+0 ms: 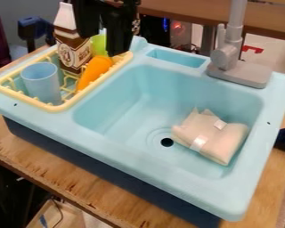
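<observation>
The black gripper [102, 45] hangs at the upper left over the back of the yellow dish rack [63, 107], its two fingers apart. An orange carrot-like toy [94, 70] leans in the rack just below the fingers, with a green object [98, 46] behind it. The brown and white bottle [72, 52] stands upright in the rack, partly behind the left finger. A light blue cup [42, 83] stands at the rack's left end. In the sink basin lies a pale folded, wrapped bundle [211, 136], right of the drain.
The light blue toy sink [151, 171] sits on a wooden table [79, 189]. A grey faucet [231, 58] rises from its back right corner, beside a small recessed tray [177, 58]. A wooden shelf edge [186, 12] runs behind.
</observation>
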Motion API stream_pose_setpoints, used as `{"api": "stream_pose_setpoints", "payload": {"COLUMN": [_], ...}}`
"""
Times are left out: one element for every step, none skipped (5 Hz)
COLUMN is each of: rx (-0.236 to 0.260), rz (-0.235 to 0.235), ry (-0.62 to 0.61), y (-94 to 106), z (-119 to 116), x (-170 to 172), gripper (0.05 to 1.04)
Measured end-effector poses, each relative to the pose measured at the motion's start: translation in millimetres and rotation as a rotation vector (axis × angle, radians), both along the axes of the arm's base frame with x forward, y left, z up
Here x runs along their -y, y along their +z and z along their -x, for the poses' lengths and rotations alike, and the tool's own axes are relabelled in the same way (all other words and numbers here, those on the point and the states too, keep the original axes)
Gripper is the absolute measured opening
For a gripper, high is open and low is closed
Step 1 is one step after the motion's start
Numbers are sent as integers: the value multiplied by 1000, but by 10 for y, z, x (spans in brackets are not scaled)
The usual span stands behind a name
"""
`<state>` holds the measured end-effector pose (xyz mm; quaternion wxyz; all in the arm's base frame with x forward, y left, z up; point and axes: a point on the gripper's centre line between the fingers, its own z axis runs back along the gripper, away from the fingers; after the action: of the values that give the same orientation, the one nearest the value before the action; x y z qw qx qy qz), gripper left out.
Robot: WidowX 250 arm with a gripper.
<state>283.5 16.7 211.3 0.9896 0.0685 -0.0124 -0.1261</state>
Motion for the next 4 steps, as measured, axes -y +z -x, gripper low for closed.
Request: {"api": "stream_pose_setpoints", "payload": {"rx": [-23, 59, 122, 128], "rz": [6, 90, 155, 208], "ry": [4, 30, -16, -25], "y": [-84, -219, -304, -534], "z": [-7, -130, -211, -266], "x": [10, 243, 648, 879], "gripper": [994, 994, 994, 994]}}
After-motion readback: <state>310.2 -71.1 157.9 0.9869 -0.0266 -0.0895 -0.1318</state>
